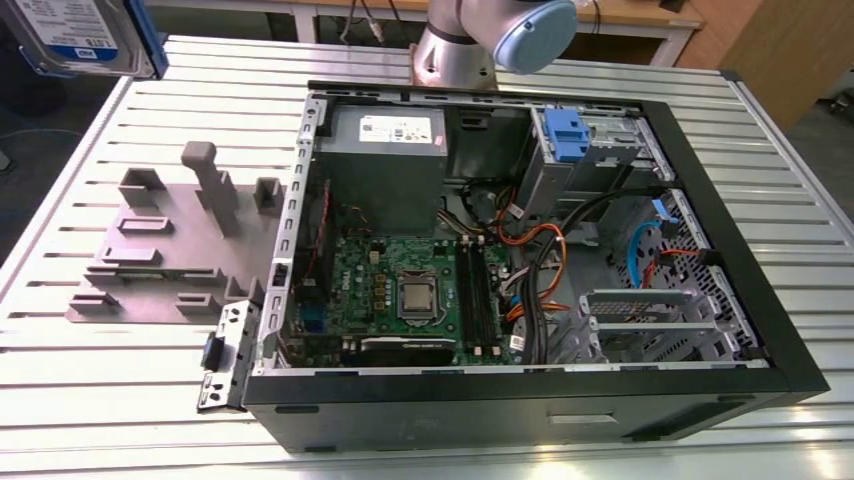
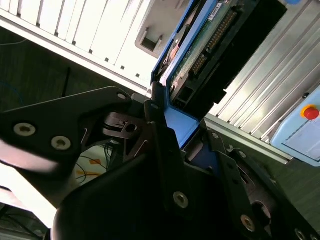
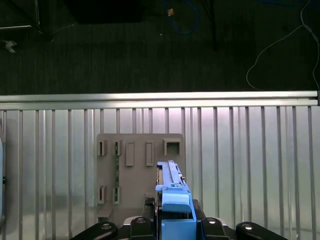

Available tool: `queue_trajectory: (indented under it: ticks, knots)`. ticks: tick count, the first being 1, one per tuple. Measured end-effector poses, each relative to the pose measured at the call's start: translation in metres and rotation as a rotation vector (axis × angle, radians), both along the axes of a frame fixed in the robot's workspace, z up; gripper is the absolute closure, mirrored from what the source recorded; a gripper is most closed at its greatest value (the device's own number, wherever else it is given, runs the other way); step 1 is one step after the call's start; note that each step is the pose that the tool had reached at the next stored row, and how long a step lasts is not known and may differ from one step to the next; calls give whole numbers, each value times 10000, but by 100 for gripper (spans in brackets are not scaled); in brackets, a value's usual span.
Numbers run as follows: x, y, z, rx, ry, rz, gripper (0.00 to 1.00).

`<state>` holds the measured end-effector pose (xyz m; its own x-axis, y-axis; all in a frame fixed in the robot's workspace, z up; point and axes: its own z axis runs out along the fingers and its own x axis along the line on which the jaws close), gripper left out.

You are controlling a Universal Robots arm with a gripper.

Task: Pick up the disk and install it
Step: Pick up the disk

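Silver and blue, the disk hung in the upper left corner of the exterior view, clear of the slatted aluminium table and well apart from the open computer case. Below it, on the left part of the table, lay a grey moulded fixture with upright posts and slots, just beside the case's left wall.

Inside the case, going rightward, a grey power supply with a white sticker sat in the upper part. A green motherboard lay beneath it, followed by a tangle of orange and black cables. At the case's upper right stood a silver cage with a small blue latch, and a lower cage sat at the lower right. The arm rose behind the case at the top centre of the frame.

In the second wrist view the gripper was clenched on the disk. Its black fingers pressed on either side of the blue carrier, and the drive's circuit-board face was showing. In the first wrist view the disk stood edge-on in the gripper, above the fixture and the table.
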<state>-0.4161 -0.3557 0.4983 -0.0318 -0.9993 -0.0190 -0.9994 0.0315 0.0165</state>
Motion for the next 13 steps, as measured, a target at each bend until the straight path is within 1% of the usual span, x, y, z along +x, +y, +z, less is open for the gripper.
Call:
queue_trajectory:
  ticks: [11, 13]
  knots:
    - [158, -29, -1, 0, 1, 0, 64]
    - [168, -44, -2, 0, 1, 0, 64]
